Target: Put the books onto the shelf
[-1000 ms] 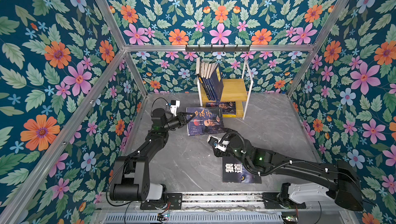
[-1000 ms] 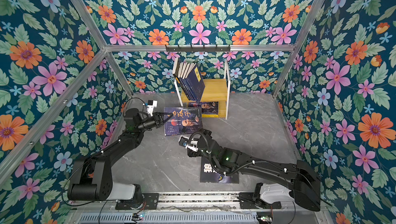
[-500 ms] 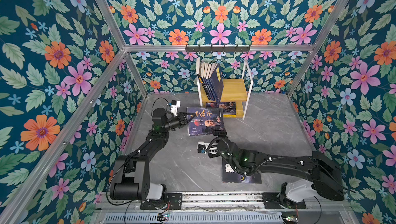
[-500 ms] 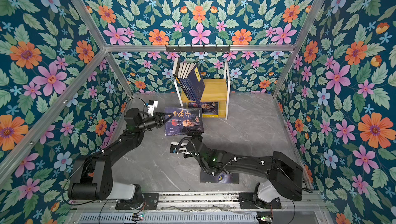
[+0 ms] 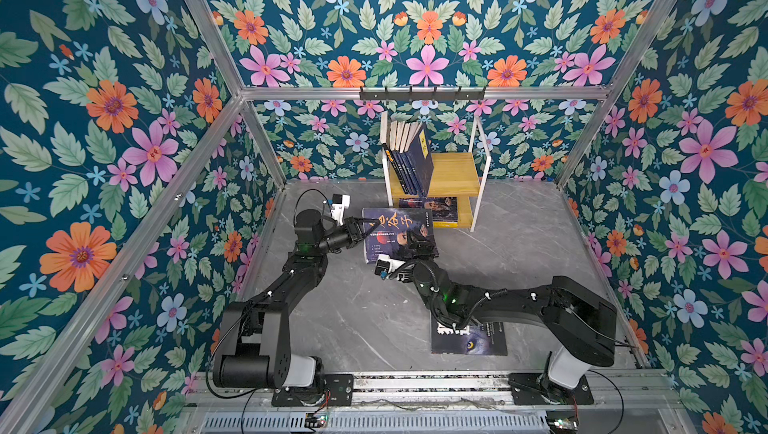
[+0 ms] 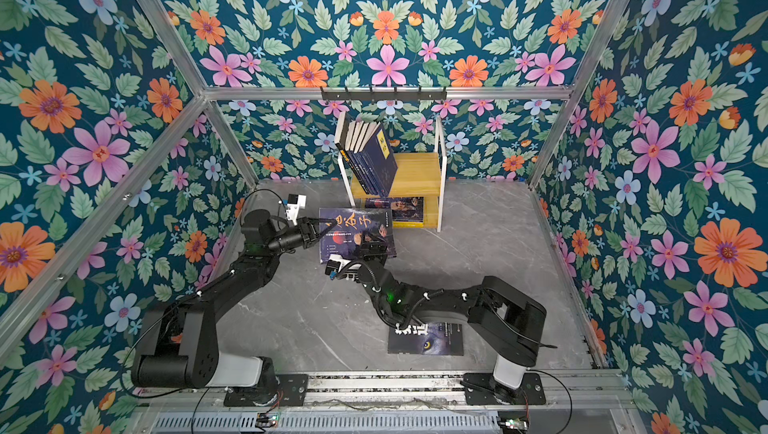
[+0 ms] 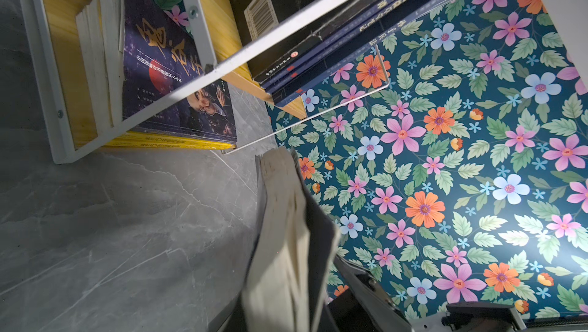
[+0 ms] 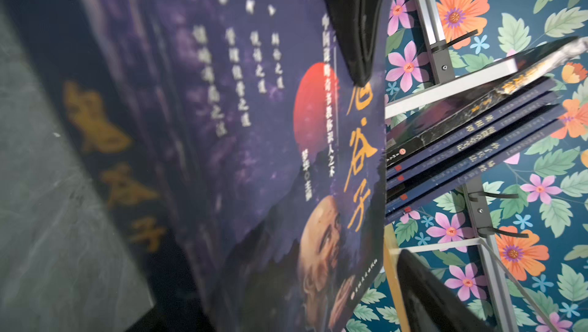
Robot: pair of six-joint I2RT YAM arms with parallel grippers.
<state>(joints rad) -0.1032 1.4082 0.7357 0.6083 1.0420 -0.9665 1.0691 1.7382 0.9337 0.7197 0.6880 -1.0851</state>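
**Portrait book (image 8: 254,155) is filling the frame**

Its purple cover, with orange title and red disc, is tilting across the view. The right gripper (image 8: 380,166) is closing its wide-open black fingers (image 8: 353,28) at the cover's edge. Navy books (image 8: 471,143) are leaning on the shelf (image 8: 389,266) behind.

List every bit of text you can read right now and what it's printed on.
"谷子", gold, on the raised portrait book; the character above is covered.
"鬼谷", gold, on the portrait book on the lower board; the rail crosses the rest.
White columns on the raised cover: blurred.
Navy spines, yellow label: too small or blurred.
Wolf-eye book title: mostly covered.
Barcode: no legible digits.
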